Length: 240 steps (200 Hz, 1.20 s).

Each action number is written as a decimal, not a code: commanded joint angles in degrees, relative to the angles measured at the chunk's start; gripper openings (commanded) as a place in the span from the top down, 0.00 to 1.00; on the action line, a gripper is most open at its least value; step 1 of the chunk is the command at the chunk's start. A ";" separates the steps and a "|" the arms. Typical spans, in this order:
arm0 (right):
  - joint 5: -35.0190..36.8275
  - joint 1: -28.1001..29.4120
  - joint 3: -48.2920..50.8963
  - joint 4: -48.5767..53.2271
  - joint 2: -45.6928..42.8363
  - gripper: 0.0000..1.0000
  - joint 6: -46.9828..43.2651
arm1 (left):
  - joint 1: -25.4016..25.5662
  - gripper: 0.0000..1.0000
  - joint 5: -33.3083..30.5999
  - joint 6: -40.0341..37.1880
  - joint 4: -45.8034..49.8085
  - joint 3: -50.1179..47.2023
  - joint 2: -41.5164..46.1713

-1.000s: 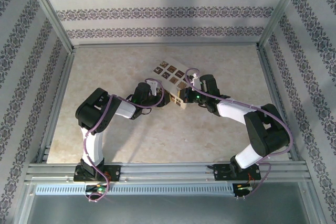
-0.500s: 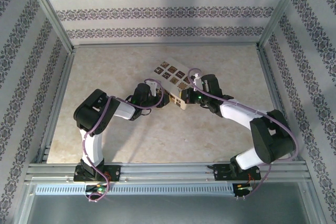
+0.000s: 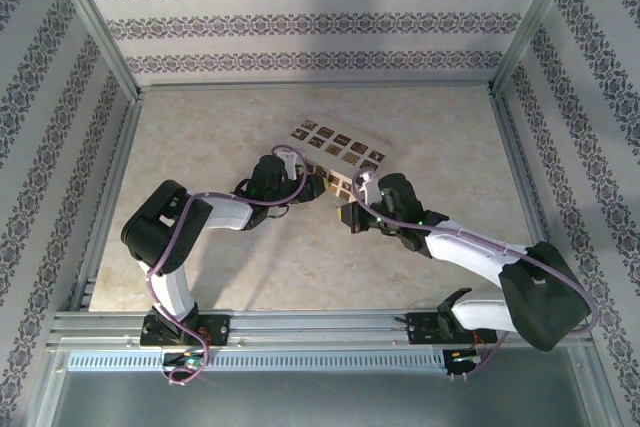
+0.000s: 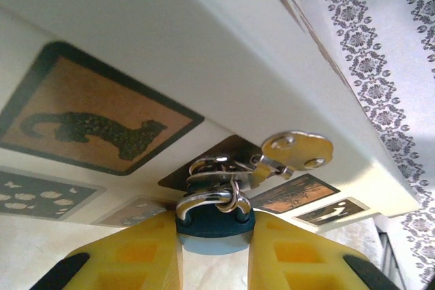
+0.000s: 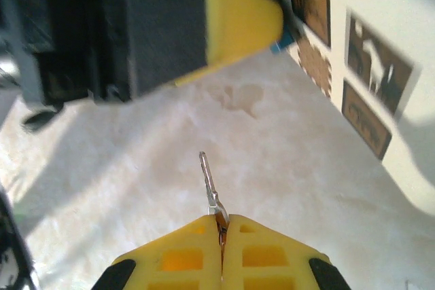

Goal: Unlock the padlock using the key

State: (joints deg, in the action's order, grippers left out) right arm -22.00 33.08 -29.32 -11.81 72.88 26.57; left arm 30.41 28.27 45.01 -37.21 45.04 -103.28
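**Item: padlock** [image 4: 215, 227]. Small blue body with a silvery shackle, pinched at its sides by the yellow fingers [image 4: 129, 256] of the left gripper [image 4: 215, 241], low centre of the left wrist frame. The shackle points up-frame, close under the tiled face of the cream box [image 4: 204, 45]. Rings [image 4: 216, 168] threaded through it carry a silvery tab [image 4: 298, 150] (a spare key, perhaps; cannot tell). The keyhole face is hidden down between the fingers.

**Item: key** [image 5: 209, 185]. Thin silvery blade, clamped by its head in the fully closed right gripper [image 5: 219, 219], bottom centre of the right wrist frame. Its long axis runs from the fingertips up-frame, leaning slightly left, over bare table [image 5: 136, 168].

**Relation.** In the right wrist frame a sliver of the blue padlock [image 5: 281, 44] shows upper centre-right, at the tip of the left gripper's yellow finger, beside the box. It lies ahead of the key tip and off to the right, apart from it, with bare table between. From overhead the left gripper [image 3: 306, 187] sits at the box's lower edge, centre frame. The right gripper [image 3: 349, 215] lies just below and right of it.

**Judgement.** The right arm carries the key, so it is the one to close in. The blade likely needs swinging right and lining up with the keyway, whose direction is unconfirmed.
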 commanded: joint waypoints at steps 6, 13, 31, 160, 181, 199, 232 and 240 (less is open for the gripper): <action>5.04 1.34 1.98 -4.88 0.77 1.00 -3.51 | 1.05 0.76 2.63 3.42 0.96 3.14 2.74; 5.72 1.59 2.15 -5.35 1.30 1.00 -3.92 | 1.14 0.76 2.99 3.77 1.22 3.51 2.71; 7.63 2.43 1.83 -5.74 2.87 1.00 -5.61 | 1.23 0.76 3.61 4.48 1.53 4.08 2.42; 17.04 4.14 -0.94 -8.14 6.40 1.00 -10.22 | 1.49 0.76 3.46 4.60 2.14 4.53 2.04; 16.81 4.13 -1.55 -8.49 7.01 1.00 -10.26 | 1.51 0.76 3.42 4.60 2.32 4.53 2.04; 17.11 4.16 -2.04 -8.60 7.44 1.00 -10.35 | 1.49 0.76 3.28 4.57 2.53 4.54 2.06; 17.77 4.19 -3.21 -8.58 8.41 1.00 -11.08 | 1.60 0.76 3.28 4.80 2.74 4.84 2.09; 18.06 4.27 -3.54 -8.58 8.67 1.00 -11.19 | 1.58 0.76 3.28 4.83 2.78 4.86 2.01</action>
State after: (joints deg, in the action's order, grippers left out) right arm -5.52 36.64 -30.74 -19.18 80.53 17.06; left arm 31.14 31.07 49.21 -33.34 47.90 -103.20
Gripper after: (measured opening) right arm 0.055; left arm 0.247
